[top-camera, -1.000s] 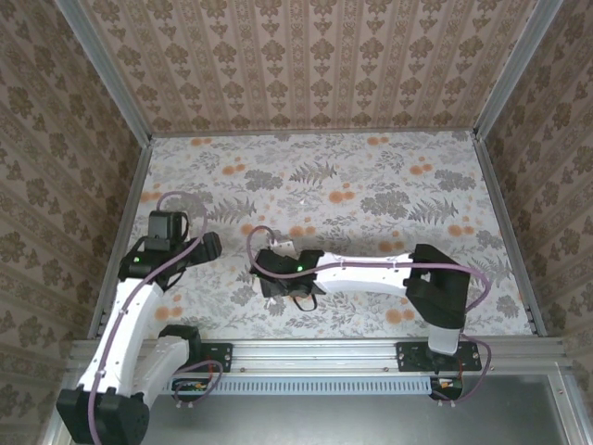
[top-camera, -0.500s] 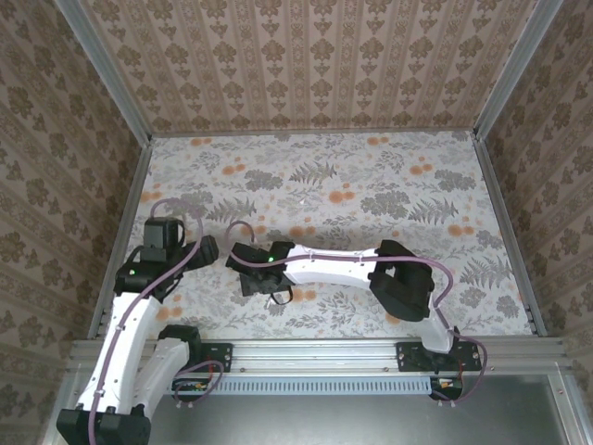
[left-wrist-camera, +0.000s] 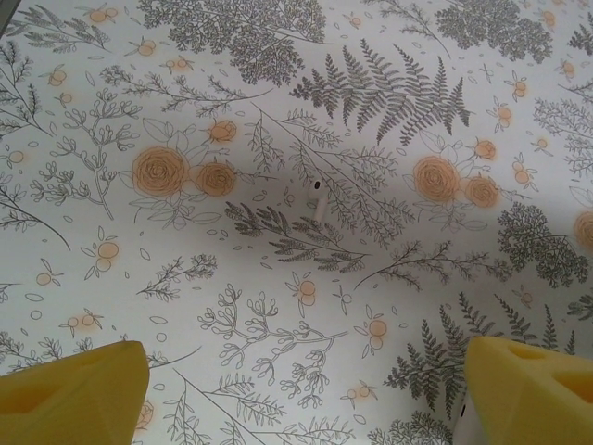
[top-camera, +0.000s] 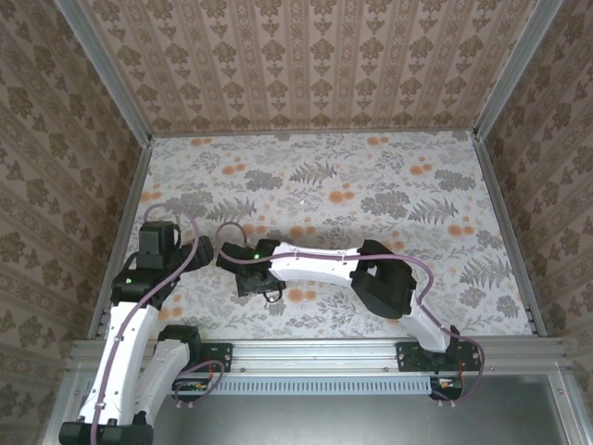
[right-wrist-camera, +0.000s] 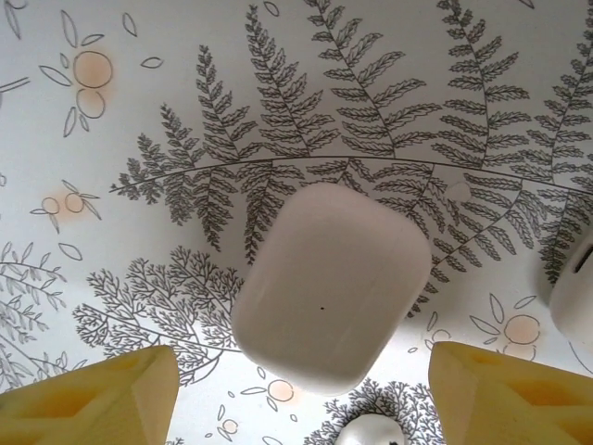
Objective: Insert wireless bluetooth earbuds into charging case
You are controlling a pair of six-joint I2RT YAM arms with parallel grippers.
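Observation:
The charging case (right-wrist-camera: 334,283), a glossy white rounded pebble with its lid shut, lies on the floral table cover just ahead of my right gripper (right-wrist-camera: 306,399). That gripper is open, its yellow fingertips (right-wrist-camera: 93,399) standing clear of the case on both sides. One white earbud (right-wrist-camera: 371,431) lies between the fingertips at the bottom edge. Another white rounded piece (right-wrist-camera: 574,297) shows at the right edge; I cannot tell what it is. My left gripper (left-wrist-camera: 301,399) is open over bare cover, with a small white earbud (left-wrist-camera: 317,199) lying well ahead of it. From above, the right gripper (top-camera: 252,278) sits close beside the left gripper (top-camera: 202,248).
The right arm (top-camera: 324,264) stretches leftward across the near part of the table, its elbow (top-camera: 384,283) bulky. Metal rails (top-camera: 120,241) and patterned walls bound the table on three sides. The floral cover (top-camera: 371,185) lies flat behind the arms.
The right arm has swung left across the table, bringing its gripper close to the left one. The left arm has drawn slightly left and back.

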